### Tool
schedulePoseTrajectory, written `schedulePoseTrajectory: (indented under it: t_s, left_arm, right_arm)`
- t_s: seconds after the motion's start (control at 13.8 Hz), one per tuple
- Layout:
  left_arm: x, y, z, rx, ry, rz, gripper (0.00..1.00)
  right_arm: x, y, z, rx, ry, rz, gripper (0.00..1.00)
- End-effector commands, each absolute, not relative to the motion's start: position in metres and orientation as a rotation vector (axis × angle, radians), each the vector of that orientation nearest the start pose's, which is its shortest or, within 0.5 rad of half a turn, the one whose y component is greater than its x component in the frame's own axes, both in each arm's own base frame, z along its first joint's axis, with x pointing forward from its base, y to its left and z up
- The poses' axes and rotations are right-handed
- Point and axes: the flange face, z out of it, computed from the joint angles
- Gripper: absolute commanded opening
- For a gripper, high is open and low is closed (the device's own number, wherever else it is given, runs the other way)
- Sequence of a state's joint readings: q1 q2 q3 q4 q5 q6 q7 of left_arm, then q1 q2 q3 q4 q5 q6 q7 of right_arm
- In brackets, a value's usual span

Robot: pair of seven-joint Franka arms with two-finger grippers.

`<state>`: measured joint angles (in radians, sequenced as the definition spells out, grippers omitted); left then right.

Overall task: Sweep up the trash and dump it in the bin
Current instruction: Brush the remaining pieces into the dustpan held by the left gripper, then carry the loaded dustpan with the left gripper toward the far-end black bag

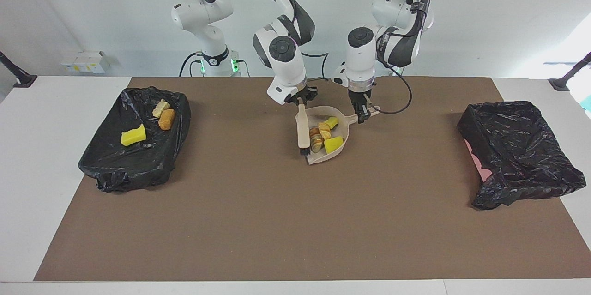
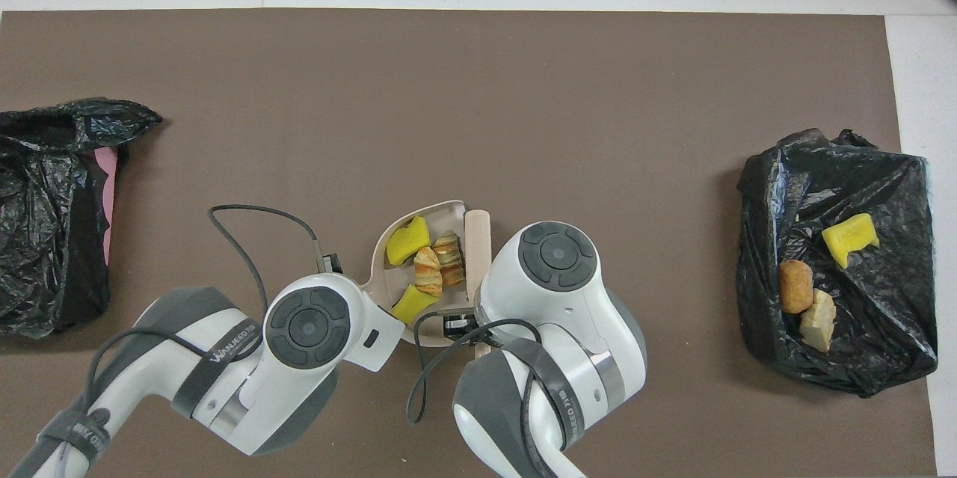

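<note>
My left gripper (image 1: 362, 114) is shut on the handle of the beige dustpan (image 1: 323, 111), which sits mid-table. Several lumps of trash lie in the pan: two yellow chunks (image 1: 333, 145) and two brown crumbly ones (image 1: 316, 136). My right gripper (image 1: 301, 102) is shut on the beige-handled brush (image 1: 303, 126), whose black bristles stand at the pan's open mouth. In the overhead view both wrists hide the grippers; the dustpan (image 2: 430, 207), its trash (image 2: 428, 271) and the brush handle (image 2: 477, 237) show between them.
A black-bagged bin (image 1: 134, 161) at the right arm's end holds a yellow lump (image 1: 133, 135), a brown one (image 1: 166, 119) and a beige one (image 1: 160, 108). Another black-bagged bin (image 1: 517, 152) with a pink patch sits at the left arm's end. A brown mat (image 1: 295, 221) covers the table.
</note>
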<state>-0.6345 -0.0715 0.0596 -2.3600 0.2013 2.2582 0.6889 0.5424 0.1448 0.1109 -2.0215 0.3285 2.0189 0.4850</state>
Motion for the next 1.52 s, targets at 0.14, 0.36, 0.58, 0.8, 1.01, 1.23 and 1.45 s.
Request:
schedulePoseTrajectory:
  t_s: [0.14,0.36,0.58,0.8,1.01,1.23,1.45]
  left_arm:
    - [0.456,-0.234,0.356,-2.350,1.973,-0.002,0.00]
    - [0.487,-0.211,0.386,-2.379,1.972,-0.045,0.00]
    - [0.528,-0.177,0.425,-2.374,1.988,0.011,0.00]
    - [0.558,-0.139,0.459,-2.401,2.003,-0.005,0.00]
    - [0.586,-0.083,0.495,-2.410,2.074,-0.050,0.00]
    - [0.596,-0.029,0.515,-2.422,2.073,-0.061,0.00]
    - [0.596,0.030,0.523,-2.402,2.118,-0.069,0.00]
  right_arm:
    - [0.433,0.346,0.416,-2.964,0.064,0.406,0.00]
    - [0.417,0.340,0.439,-2.992,0.067,0.401,0.00]
    - [0.396,0.333,0.433,-3.014,0.080,0.427,0.00]
    - [0.367,0.333,0.424,-3.030,0.048,0.466,0.00]
    - [0.317,0.373,0.403,-3.065,-0.041,0.511,0.00]
    - [0.267,0.385,0.374,-3.129,-0.041,0.571,0.00]
    - [0.248,0.374,0.355,-3.110,0.015,0.463,0.00]
